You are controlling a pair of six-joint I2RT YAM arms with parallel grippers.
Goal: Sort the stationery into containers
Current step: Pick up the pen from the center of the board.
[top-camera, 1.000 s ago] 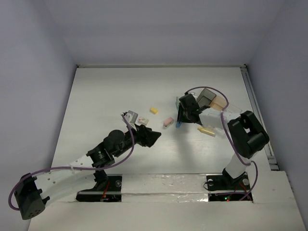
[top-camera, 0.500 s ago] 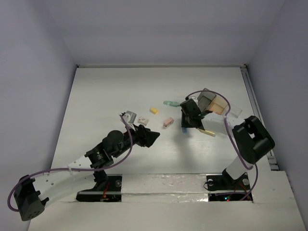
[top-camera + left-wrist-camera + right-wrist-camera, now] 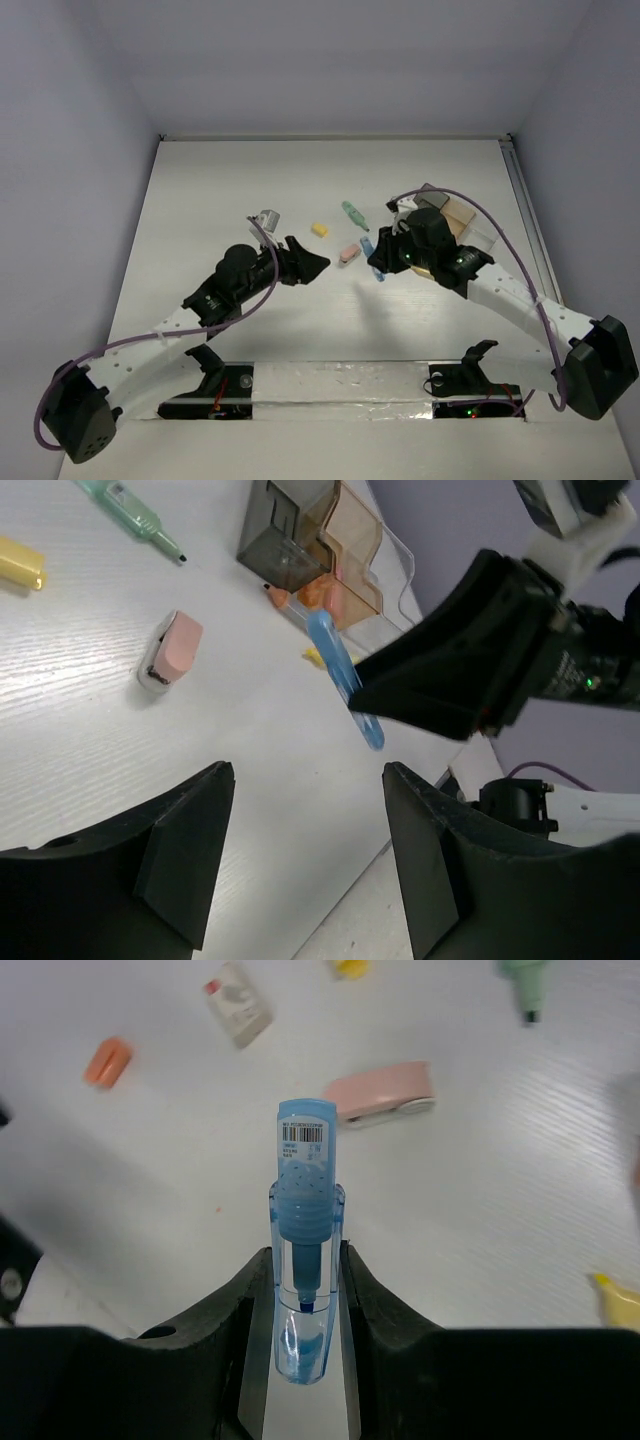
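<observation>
My right gripper [image 3: 380,260] is shut on a blue capped highlighter [image 3: 305,1160] and holds it above the table, left of the containers [image 3: 447,214]. In the right wrist view the right gripper [image 3: 305,1270] grips its clear cap end. My left gripper [image 3: 316,265] is open and empty, just left of a pink piece [image 3: 348,254]. A green pen [image 3: 352,213] and a yellow piece [image 3: 320,230] lie beyond. The left wrist view shows the left gripper [image 3: 305,780], the smoky bin [image 3: 285,535], the tan bin [image 3: 352,542] and the blue highlighter [image 3: 345,675].
A small grey-white block [image 3: 238,1002] and an orange piece [image 3: 108,1060] lie beyond the pink piece [image 3: 382,1092]. Another yellow piece [image 3: 615,1300] lies to the right. Orange pieces [image 3: 300,598] sit by the bins. A rail [image 3: 530,230] runs along the table's right edge.
My right arm has swung out low to the right, and its gripper has risen with the blue highlighter. The green pen has turned. My left gripper has edged forward.
</observation>
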